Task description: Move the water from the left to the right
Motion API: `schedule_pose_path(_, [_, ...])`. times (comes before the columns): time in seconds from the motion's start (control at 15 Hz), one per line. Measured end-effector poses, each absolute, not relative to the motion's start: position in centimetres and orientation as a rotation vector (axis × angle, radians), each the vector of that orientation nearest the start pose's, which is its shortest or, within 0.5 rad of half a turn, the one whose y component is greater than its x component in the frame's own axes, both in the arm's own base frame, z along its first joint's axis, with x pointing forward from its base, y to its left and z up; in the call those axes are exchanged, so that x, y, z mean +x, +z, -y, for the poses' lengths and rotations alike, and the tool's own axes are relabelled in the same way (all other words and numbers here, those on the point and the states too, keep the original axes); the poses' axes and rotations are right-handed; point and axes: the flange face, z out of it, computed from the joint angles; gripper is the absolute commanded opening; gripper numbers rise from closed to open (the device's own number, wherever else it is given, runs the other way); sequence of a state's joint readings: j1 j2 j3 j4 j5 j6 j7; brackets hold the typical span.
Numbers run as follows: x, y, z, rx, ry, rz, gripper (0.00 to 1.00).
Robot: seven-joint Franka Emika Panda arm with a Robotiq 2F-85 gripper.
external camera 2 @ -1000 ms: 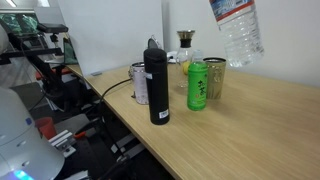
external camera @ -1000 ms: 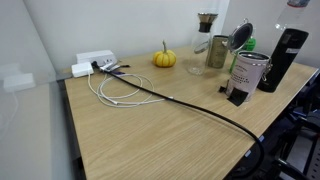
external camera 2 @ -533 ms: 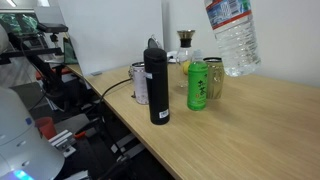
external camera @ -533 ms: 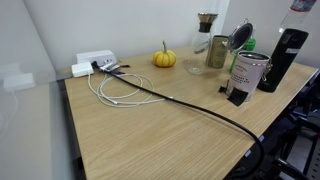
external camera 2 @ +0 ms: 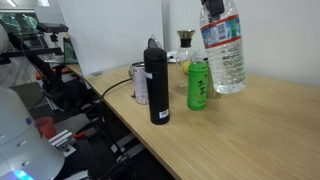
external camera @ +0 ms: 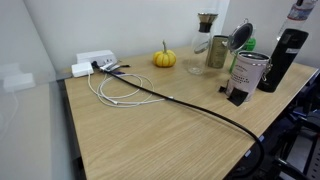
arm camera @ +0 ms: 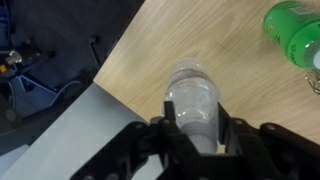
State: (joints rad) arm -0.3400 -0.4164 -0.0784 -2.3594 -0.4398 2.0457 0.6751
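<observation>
Past the tall black bottle and the green bottle, the water hangs upright over the table, pinched in the gripper, so the carry looks nearly done, with set-down and release left.

The water bottle I've got up off the table is clear, thin plastic, ribbed low down and shiny, with a glossy label band. The gripper around it looks like matt black plastic. My table is pale wood, smooth with a dull sheen. The tall black bottle has a matt finish, and the green bottle is glossy. The black cable looks rubbery and matt, the pumpkin smooth.
</observation>
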Motion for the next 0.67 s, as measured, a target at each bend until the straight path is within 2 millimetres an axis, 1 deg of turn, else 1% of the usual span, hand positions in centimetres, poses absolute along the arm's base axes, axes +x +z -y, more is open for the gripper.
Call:
schedule_pose_path(0.2, [40.3, 47.4, 21.3, -2.959, -0.191, -1.758, 0.15])
schedule_pose_path(0.4, [41.5, 46.1, 22.4, -2.758, -0.149, -1.974, 0.15])
schedule_pose_path(0.53, [41.7, 45.6, 23.1, -2.64, -0.124, -2.083, 0.15])
schedule_pose_path(0.67, [41.6, 44.5, 23.6, -2.562, -0.095, -2.172, 0.15])
